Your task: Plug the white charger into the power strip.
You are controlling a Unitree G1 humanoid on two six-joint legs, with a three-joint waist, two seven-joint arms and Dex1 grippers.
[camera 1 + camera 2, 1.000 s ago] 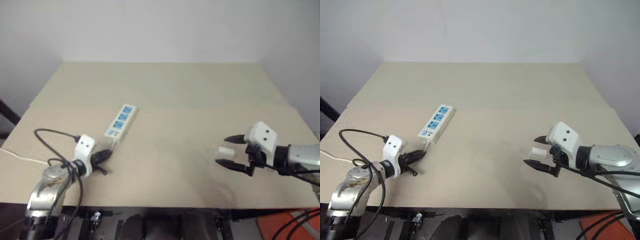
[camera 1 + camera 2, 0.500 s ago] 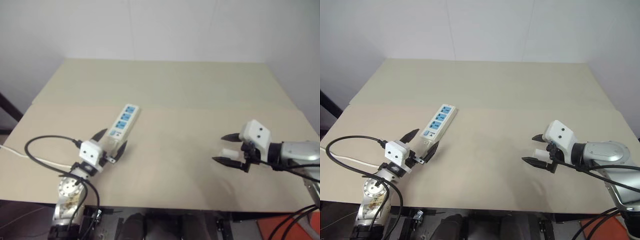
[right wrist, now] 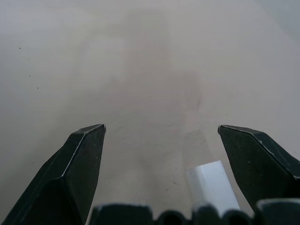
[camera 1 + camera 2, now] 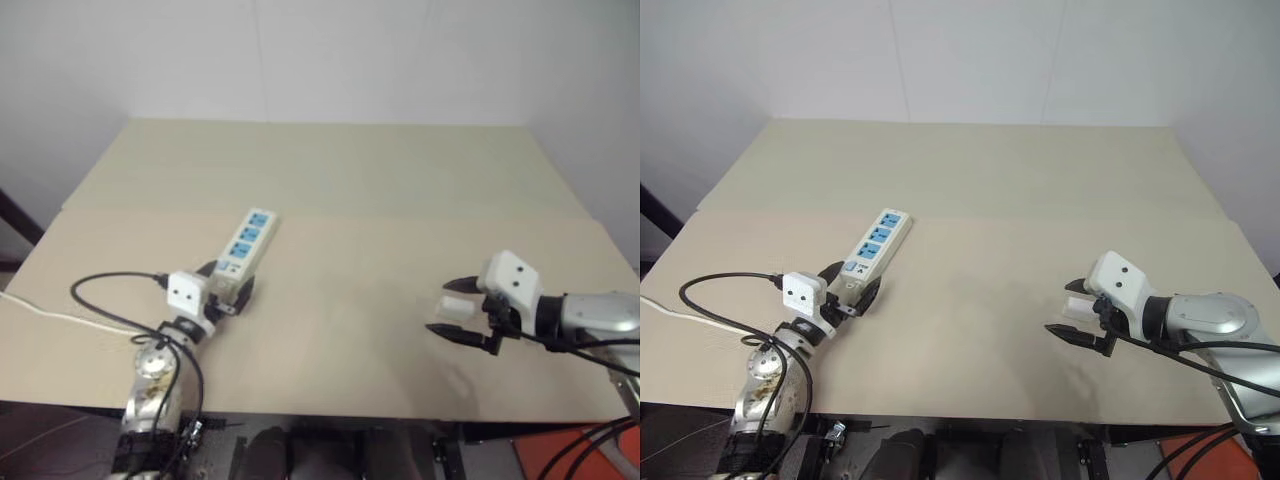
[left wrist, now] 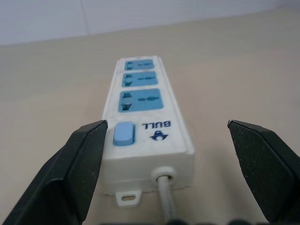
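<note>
- Fingers on the left gripper (image 5: 164, 154) spread wide, straddling the switch end of the power strip (image 5: 143, 112) without touching: long white bar, three blue sockets, flat on the bench (image 4: 980, 190).
- Right gripper (image 4: 1072, 309) fingers also wide, small white charger (image 3: 212, 185) lying loose between them.

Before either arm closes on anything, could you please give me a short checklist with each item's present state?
1. Left gripper open, fingers either side of the power strip's switch end: ok.
2. Right gripper open with the white charger between its fingers: ok.
3. Charger gripped: not ok, it lies loose on the table.
4. All three blue sockets free: ok.
5. Strip lying flat, sockets up: ok.
6. Charger's prong orientation: cannot tell.
</note>
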